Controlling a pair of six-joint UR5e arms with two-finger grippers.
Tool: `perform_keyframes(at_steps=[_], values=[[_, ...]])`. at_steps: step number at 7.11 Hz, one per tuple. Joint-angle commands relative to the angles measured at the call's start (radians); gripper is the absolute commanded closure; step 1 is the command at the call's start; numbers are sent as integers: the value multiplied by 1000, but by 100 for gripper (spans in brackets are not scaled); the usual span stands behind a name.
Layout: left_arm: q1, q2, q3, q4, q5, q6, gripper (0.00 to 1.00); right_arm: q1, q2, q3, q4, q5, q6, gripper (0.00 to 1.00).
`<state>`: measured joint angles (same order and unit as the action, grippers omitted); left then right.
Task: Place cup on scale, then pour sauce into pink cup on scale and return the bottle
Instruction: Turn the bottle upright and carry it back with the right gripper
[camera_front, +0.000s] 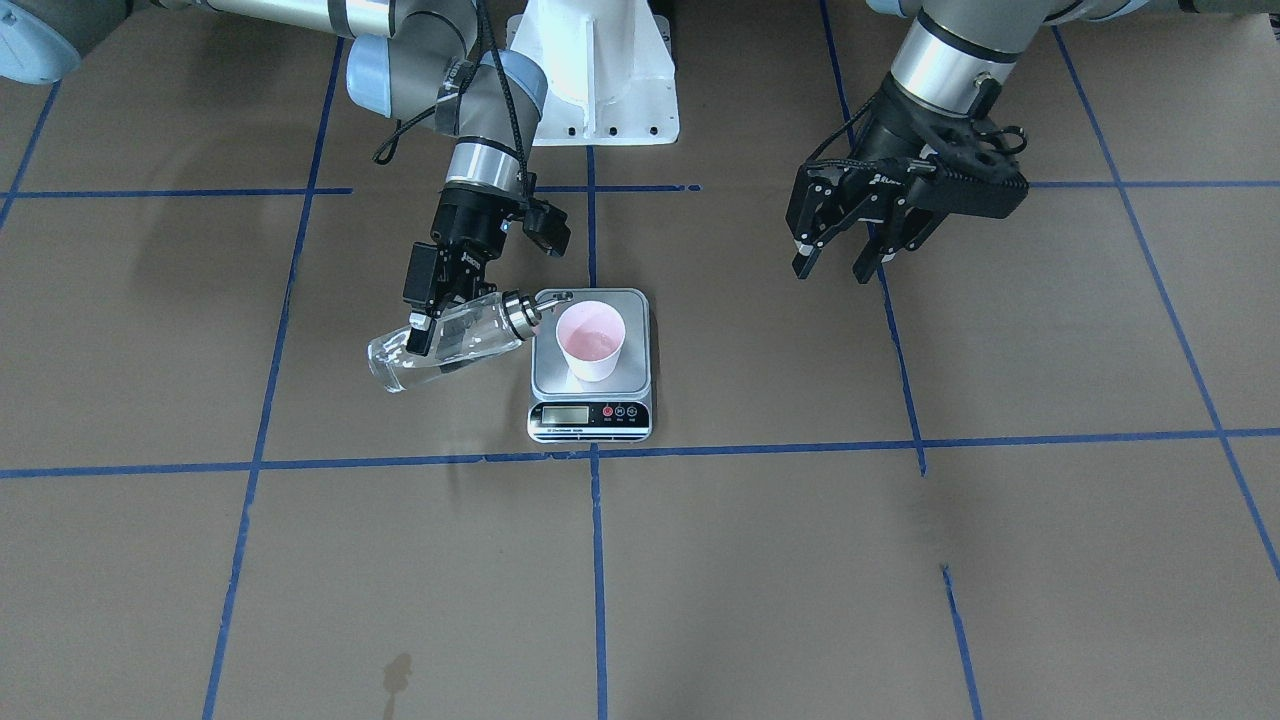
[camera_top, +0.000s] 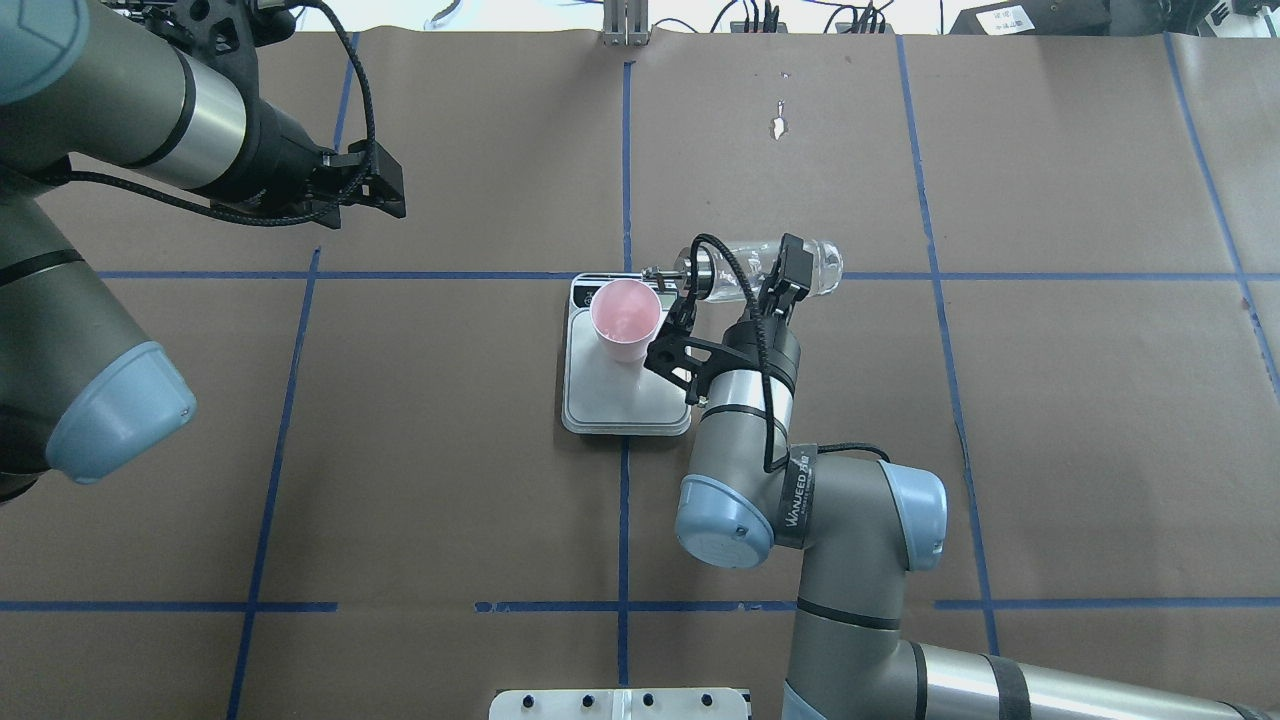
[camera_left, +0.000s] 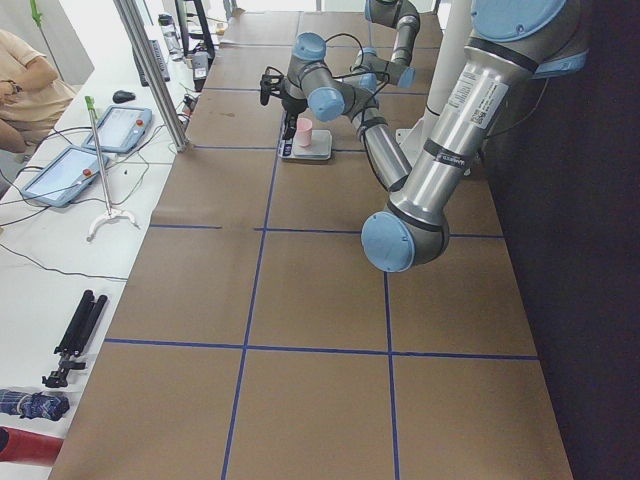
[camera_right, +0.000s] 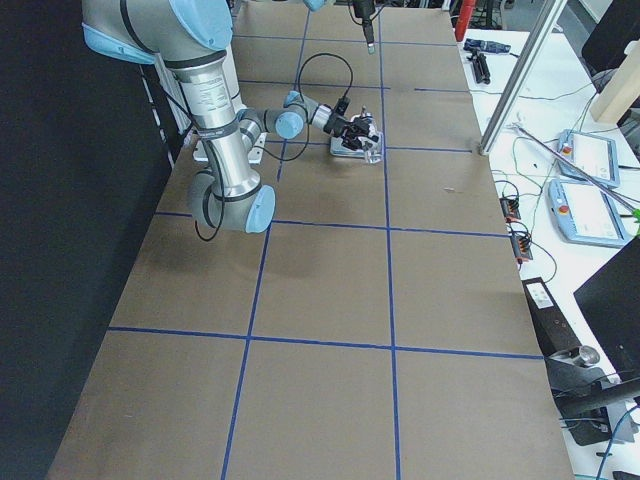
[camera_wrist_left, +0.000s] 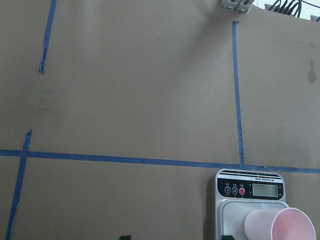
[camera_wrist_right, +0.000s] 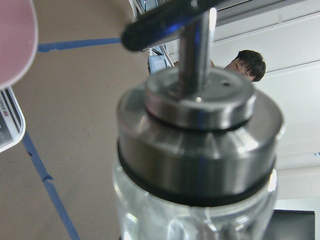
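Scale (camera_front: 556, 378): here's our anchor, a flat, rectangular, silver-grey digital kitchen scale with a black display strip. It lies flat with the display end turned away from the robot's base. The screen is lit, but the digits are too small to read.
Cup (camera_front: 590, 342): a small tapered paper cup, pale pink inside. It's up on the scale's platform, upright and mouth open, narrower than the platform.
Bottle (camera_front: 455, 340): and there it is, a small clear glass cylinder with a shiny silver pourer cap. It's off the table and tipped right over, close to lying flat, beside the scale on the robot's right. The spout reaches in over the scale's edge, and its tip sits just at the cup's rim.
Sauce (camera_front: 402, 371): a clear, colourless liquid shows through the glass at the bottle's base end. I can't tell whether any of the sauce is running from the spout.
Right gripper (camera_front: 428, 330): clamped across the bottle's glass body, with one black finger (camera_top: 793, 262) lying over the glass in the overhead view. Its wrist camera stares straight at the silver cap, with the cup's pink edge a blur in the corner.
Left gripper (camera_front: 838, 262): fingers spread wide with nothing between them. It hangs above the table, well apart from the scale on the robot's left. Its wrist camera takes in the scale's display and the cup.
Table (camera_front: 900, 560): a brown paper-covered top gridded with blue tape lines (camera_front: 760, 445). Two of them cross just off the scale's display end.
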<state>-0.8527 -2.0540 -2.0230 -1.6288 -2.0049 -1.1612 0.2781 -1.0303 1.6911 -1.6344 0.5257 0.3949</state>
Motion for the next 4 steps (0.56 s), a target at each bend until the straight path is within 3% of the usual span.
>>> perform_keyframes(at_steps=[1, 4], values=[[-2, -1, -2, 1, 0, 0, 33, 4, -11, 15, 103, 81, 71, 100], [-3, -1, -3, 1, 0, 0, 33, 9, -30, 22, 229, 163, 307, 100]])
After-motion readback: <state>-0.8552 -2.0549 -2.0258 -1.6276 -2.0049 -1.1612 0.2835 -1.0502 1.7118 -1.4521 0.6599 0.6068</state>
